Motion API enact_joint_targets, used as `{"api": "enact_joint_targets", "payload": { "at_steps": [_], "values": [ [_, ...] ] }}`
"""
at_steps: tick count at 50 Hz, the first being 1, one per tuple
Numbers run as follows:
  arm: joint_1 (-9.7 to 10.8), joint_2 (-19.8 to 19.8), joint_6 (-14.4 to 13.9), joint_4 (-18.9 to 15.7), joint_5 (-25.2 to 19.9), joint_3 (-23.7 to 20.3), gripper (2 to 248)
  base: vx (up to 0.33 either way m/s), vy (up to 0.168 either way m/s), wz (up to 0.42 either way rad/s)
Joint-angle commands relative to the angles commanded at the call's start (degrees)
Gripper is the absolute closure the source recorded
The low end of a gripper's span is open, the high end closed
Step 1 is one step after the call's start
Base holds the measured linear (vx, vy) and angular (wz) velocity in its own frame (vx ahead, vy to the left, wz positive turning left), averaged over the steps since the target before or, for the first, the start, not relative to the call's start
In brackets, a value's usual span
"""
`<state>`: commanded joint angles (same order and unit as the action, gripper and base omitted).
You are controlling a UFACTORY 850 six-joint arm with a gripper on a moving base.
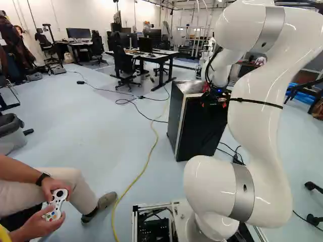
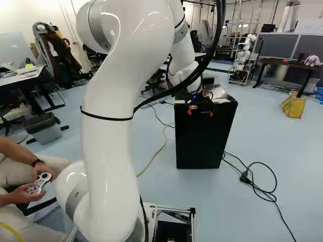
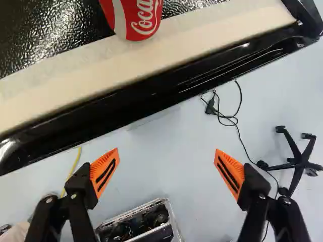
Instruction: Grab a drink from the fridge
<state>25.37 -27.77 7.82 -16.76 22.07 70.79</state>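
Bin [image 2: 48, 134], yellow cable [image 1: 146, 165], desks [image 1: 164, 54]

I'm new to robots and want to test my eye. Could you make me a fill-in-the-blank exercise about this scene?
The front of the fridge is ____.
The can ahead of the hand is mainly ____, with white lettering.
The hand has exactly ____ fingers, which stand wide apart.
The pads on them are ____.

Missing words: black; red; two; orange.

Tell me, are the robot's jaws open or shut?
The jaws are open: in the wrist view their orange pads stand wide apart, gripping nothing, and the red can is ahead of them.
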Motion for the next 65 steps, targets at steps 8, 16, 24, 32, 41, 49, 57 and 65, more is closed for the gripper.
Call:
{"api": "enact_joint_targets", "payload": {
  "at_steps": [8, 16, 24, 32, 41, 49, 57, 65],
  "values": [
    [0.2, 1.9, 0.0, 0.0, -1.6, -2.5, 3, 0.0, 0.0, 0.0],
    [0.4, 3.7, 0.0, 0.0, -3.7, -5.0, 3, 0.0, 0.0, 0.0],
    [0.7, 5.7, 0.0, 0.0, -6.0, -7.6, 3, 0.0, 0.0, 0.0],
    [0.9, 7.6, 0.0, 0.0, -8.5, -10.1, 3, 0.0, 0.0, 0.0],
    [1.2, 9.8, 0.0, 0.0, -11.6, -12.9, 3, 0.0, 0.0, 0.0],
    [1.5, 11.9, 0.0, 0.0, -14.5, -15.4, 3, 0.0, 0.0, 0.0],
    [1.7, 14.0, 0.0, 0.0, -17.4, -17.9, 3, 0.0, 0.0, 0.0],
    [1.8, 16.2, 0.0, 0.1, -20.4, -20.5, 3, 0.0, 0.0, 0.0]
  ]
}}
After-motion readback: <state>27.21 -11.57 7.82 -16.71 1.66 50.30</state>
